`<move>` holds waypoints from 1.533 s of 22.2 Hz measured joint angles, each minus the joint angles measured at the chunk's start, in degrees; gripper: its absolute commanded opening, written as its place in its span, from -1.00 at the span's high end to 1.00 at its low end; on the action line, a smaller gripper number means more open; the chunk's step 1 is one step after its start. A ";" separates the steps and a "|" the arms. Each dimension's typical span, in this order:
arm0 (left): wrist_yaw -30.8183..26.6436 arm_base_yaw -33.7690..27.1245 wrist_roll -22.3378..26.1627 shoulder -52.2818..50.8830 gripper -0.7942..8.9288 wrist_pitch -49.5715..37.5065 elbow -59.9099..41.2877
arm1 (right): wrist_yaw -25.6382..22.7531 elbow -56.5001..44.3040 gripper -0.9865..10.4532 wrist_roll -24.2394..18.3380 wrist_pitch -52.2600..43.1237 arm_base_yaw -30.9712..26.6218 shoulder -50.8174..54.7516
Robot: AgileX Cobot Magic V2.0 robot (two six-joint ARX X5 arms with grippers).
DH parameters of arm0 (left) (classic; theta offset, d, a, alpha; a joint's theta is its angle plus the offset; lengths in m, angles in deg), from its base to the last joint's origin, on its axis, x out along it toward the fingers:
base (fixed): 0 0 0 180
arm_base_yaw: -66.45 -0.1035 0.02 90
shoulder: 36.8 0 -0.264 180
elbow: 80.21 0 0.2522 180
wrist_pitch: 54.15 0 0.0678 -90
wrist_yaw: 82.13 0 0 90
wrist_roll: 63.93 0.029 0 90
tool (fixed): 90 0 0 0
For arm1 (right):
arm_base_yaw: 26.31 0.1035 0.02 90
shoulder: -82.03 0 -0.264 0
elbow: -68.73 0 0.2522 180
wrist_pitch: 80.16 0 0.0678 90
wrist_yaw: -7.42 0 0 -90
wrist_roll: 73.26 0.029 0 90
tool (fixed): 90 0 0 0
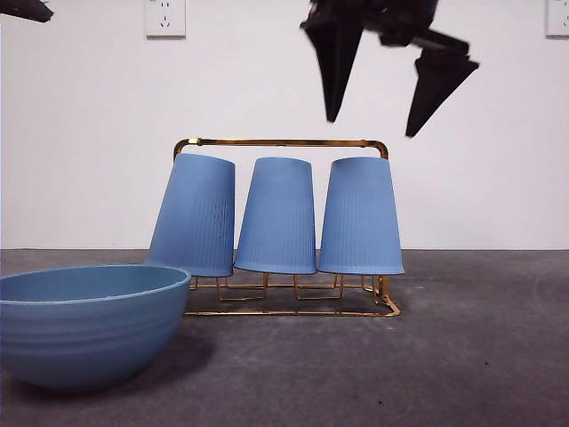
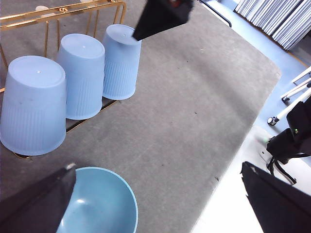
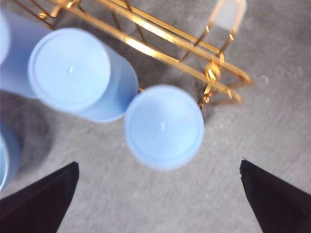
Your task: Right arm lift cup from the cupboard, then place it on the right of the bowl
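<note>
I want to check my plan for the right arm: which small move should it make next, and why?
Probably lower straight down. The right gripper hangs open above the end cup, which stands upside down on the cupboard untouched. Its jaws look wide enough to straddle the cup, so descending comes before closing.
</note>
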 measured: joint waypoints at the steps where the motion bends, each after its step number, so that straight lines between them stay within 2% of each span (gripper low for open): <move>1: -0.04 0.00 0.00 -0.22 -0.32 0.00 0.00 | -0.02 1.07 -0.14 0.00 0.55 0.07 -1.49; 6: -0.04 0.00 0.00 -0.61 -0.32 0.39 0.00 | -0.61 3.67 -0.11 0.02 1.53 0.13 -7.74; 12: -0.04 0.00 0.00 -0.68 -0.32 0.81 0.00 | -1.92 3.87 -0.05 0.02 1.66 0.15 -9.46; 22: -0.04 0.00 0.00 -0.94 -0.32 0.87 0.00 | -1.70 3.98 0.47 0.26 2.51 0.15 -10.91; 28: -0.04 0.00 0.00 -1.22 -0.32 0.87 0.00 | -1.90 5.70 0.47 0.70 5.01 0.15 -10.78; 34: -0.04 0.00 0.02 -1.22 -0.32 0.90 0.00 | -3.04 5.79 0.47 0.70 5.01 0.13 -5.81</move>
